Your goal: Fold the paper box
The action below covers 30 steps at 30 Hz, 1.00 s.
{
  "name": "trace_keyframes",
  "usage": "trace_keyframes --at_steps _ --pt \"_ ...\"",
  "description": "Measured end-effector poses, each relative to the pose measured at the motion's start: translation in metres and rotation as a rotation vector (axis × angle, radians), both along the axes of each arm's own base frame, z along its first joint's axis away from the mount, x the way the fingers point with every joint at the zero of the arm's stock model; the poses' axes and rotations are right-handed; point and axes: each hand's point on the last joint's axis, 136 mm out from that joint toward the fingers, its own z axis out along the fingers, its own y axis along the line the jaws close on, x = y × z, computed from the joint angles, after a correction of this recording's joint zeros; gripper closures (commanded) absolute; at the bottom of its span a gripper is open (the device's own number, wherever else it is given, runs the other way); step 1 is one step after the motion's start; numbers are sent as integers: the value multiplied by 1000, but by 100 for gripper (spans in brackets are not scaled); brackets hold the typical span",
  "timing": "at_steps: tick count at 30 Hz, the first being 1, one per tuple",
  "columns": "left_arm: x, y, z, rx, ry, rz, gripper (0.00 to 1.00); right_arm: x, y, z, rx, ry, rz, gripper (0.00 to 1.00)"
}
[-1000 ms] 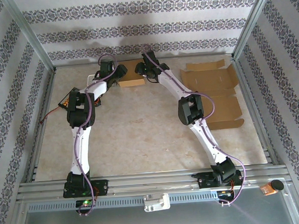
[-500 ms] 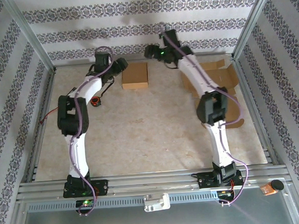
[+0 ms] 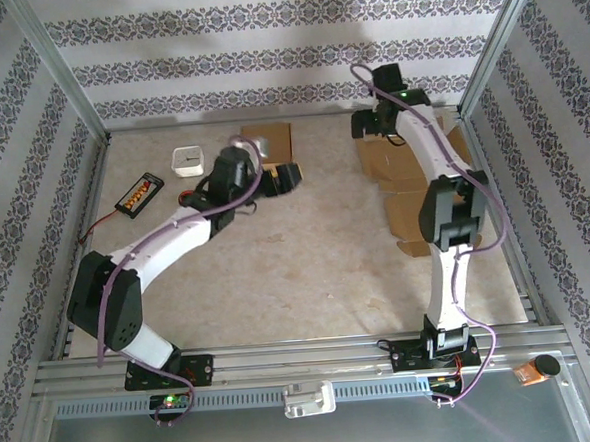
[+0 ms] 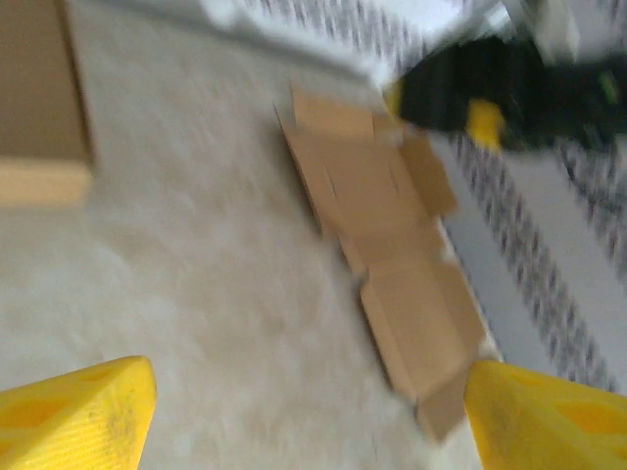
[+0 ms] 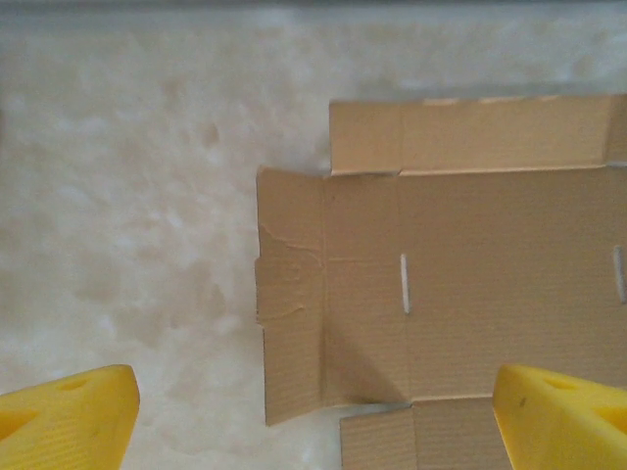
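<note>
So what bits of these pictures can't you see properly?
Top view: the left arm covers part of the folded box.
Top view: the right arm covers the middle of the flat cardboard.
Top view: the black gadget is too small to identify.
Left wrist view: all blurred; the left edge cuts the folded box.
Right wrist view: flat cardboard runs off the right edge.

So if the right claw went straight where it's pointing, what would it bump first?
Probably the flat cardboard sheet on the table: the open right gripper points down at it, with nothing seen in between.
</note>
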Motion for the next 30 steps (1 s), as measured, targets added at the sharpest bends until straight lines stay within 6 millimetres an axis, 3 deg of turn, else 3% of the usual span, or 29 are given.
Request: trace_keyframes --at_steps 2,5,10,16,21,26,30 --pt "-23 -3 -22 36 31 -44 15 3 7 -28 -46 65 28 8" --pt "-41 6 -43 76 58 -61 12 3 20 -60 -114 145 69 12" --pt "-49 18 -43 118 41 -54 11 3 34 -90 -220 207 110 27" --pt "-46 29 -24 146 -35 -7 11 3 24 -98 -283 224 109 48" --pt "-44 36 -27 169 -31 22 11 5 14 -99 -310 226 115 65" --pt "-42 39 -27 163 -22 37 11 3 9 -109 -330 242 136 100" --pt "-40 42 -27 144 -5 56 11 0 7 -116 -344 253 146 100"
